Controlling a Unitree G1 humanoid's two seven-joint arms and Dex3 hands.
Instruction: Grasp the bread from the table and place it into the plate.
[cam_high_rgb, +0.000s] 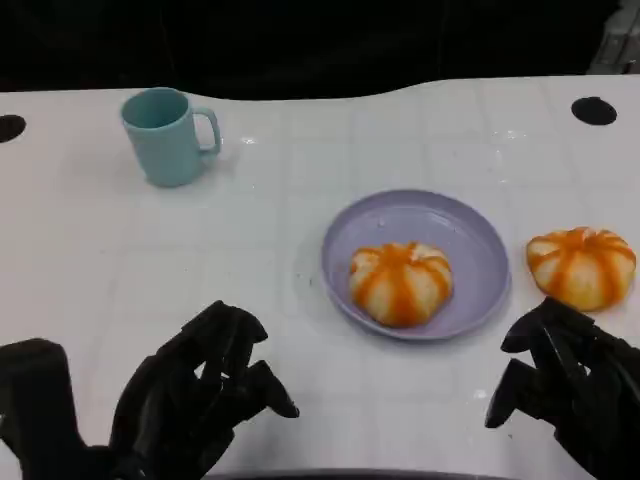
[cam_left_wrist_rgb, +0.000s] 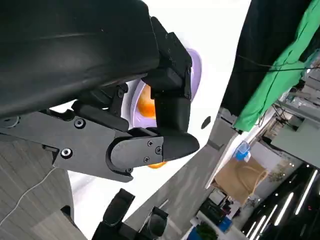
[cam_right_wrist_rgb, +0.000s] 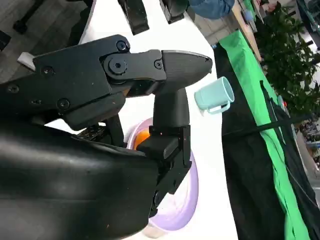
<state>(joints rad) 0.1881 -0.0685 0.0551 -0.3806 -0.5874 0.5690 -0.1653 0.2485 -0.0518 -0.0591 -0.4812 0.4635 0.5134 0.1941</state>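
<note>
Item: white table (cam_high_rgb: 150, 270), spanning the head-view frame, with dark round holes near its upper left and upper right edges.

Item: lavender plate (cam_high_rgb: 470, 240), right of centre. It held one bread roll (cam_high_rgb: 400, 283), round, pale with orange stripes, lying in the plate's lower middle.

Item: second bread roll (cam_high_rgb: 582, 265), same pattern, on the bare table at the right edge of the frame, just beside the plate's rim but apart from it.

Item: light teal mug (cam_high_rgb: 165, 135), upright in the upper left, handle toward the right, well apart from the plate.

Item: left hand (cam_high_rgb: 205, 395), lower left of the frame, over the table's near edge. Its fingers were loosely curled and held nothing.

Item: right hand (cam_high_rgb: 565, 385), lower right corner, just below the second bread roll, not touching it. Its fingers were bent and apart, and held nothing.

Item: right wrist view. Black fingers (cam_right_wrist_rgb: 175, 75) lay across the plate (cam_right_wrist_rgb: 187, 200), with the mug (cam_right_wrist_rgb: 214, 95) beyond them on the white surface.
</note>
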